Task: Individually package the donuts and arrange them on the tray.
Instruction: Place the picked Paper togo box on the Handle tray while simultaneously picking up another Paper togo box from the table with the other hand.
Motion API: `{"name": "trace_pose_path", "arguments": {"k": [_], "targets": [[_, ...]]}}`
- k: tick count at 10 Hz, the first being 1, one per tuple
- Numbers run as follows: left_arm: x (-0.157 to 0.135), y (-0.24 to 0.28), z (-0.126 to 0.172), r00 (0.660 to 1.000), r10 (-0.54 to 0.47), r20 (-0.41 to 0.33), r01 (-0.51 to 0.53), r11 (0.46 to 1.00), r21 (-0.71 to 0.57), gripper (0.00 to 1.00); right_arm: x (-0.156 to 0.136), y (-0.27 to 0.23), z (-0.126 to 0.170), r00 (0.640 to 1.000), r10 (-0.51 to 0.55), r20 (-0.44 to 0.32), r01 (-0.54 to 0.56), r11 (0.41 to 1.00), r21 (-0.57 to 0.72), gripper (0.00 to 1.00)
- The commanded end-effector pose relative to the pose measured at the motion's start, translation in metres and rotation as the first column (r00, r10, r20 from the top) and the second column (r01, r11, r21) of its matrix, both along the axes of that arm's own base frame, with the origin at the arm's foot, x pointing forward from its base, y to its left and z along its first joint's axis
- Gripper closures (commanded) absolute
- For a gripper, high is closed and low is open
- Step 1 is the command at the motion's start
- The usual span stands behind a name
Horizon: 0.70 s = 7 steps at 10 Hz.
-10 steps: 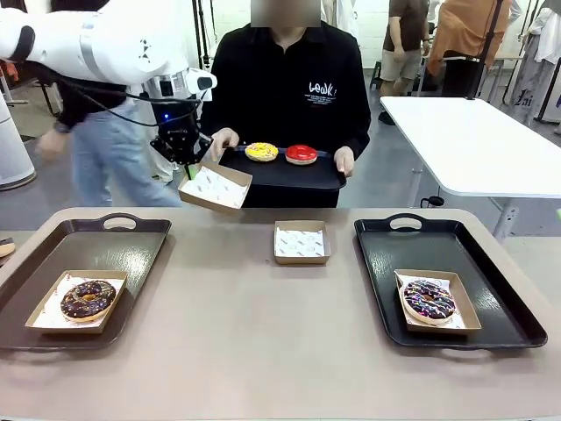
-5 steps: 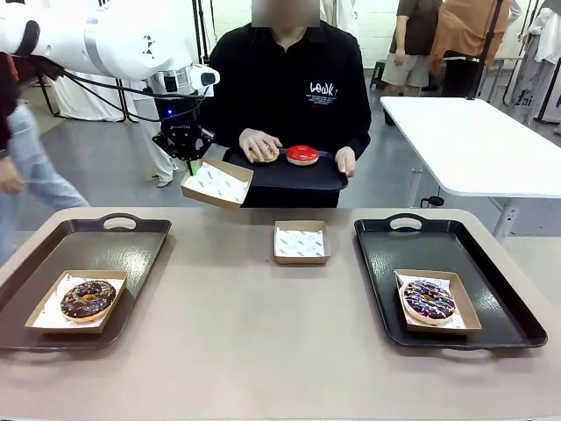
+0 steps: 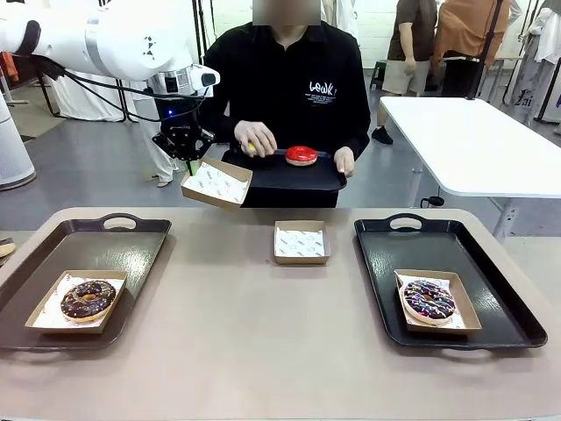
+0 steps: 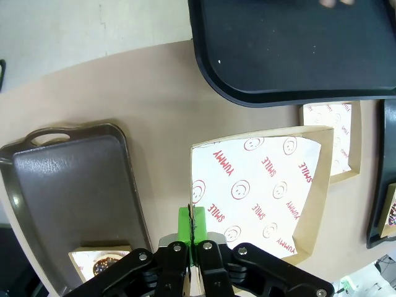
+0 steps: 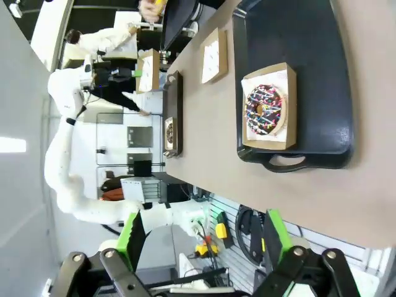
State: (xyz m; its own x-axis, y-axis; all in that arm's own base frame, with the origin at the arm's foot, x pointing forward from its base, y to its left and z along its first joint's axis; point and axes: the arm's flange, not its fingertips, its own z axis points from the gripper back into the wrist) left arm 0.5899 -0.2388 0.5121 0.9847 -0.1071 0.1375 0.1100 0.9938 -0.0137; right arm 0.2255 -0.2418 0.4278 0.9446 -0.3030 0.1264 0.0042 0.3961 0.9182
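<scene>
**A:** Front view first. Left gripper [image 3: 185,147], upper left of frame?

**B:** Jaws pinched tight on one edge of an empty paper-lined box [image 3: 216,183]. The box is in the air, tilted, just beside the black serving tray [image 3: 324,180] the person carries.

**A:** Donuts?

**B:** The person's hand [image 3: 255,138] covers the yellow-iced donut [image 3: 249,146], upper centre. The red-iced donut [image 3: 301,155] sits beside it on that tray. Chocolate-glazed donut [image 3: 87,298] is boxed on the left tray [image 3: 114,254], lower left. Sprinkled donut [image 3: 428,299] is boxed on the right tray [image 3: 412,250], lower right. A spare box [image 3: 301,242] lies on the table [image 3: 219,351], centre.

**A:** Left wrist view?

**B:** Green pads meet on the box edge, bottom centre. The smiley-print liner is bare.

**A:** Right wrist view?

**B:** Right gripper [image 5: 204,238] at the bottom edge, jaws spread wide with nothing between them. The sprinkled donut shows upper right.

**A:** Step in hand?

**B:** My reading: packaging the third donut, with the box offered for the yellow one. The next move calls for bringing the box level under the hand, then carrying it to a tray without tipping.
</scene>
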Motion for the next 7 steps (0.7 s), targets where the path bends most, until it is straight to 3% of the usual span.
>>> {"name": "trace_pose_path", "arguments": {"k": [1, 2, 3, 7], "targets": [[0.0, 0.0, 0.0, 1.0, -0.004, -0.002, 0.004, 1.0, -0.005, 1.0, 0.009, -0.016, -0.009, 1.0, 0.008, 0.019, -0.009, 0.999, 0.044, 0.0], [0.0, 0.0, 0.0, 1.0, -0.004, -0.002, 0.004, 1.0, -0.005, 1.0, 0.012, -0.016, -0.012, 0.999, 0.01, 0.049, -0.011, 0.999, 0.039, 0.0], [0.0, 0.0, 0.0, 1.0, -0.004, -0.002, 0.004, 1.0, -0.005, 1.0, 0.004, -0.006, -0.007, 1.0, -0.001, -0.01, 0.002, 1.0, 0.014, 0.0], [0.0, 0.0, 0.0, 1.0, -0.004, -0.002, 0.004, 1.0, -0.005, 1.0, 0.004, -0.006, -0.007, 1.0, -0.001, -0.01, 0.002, 1.0, 0.014, 0.0]]}}
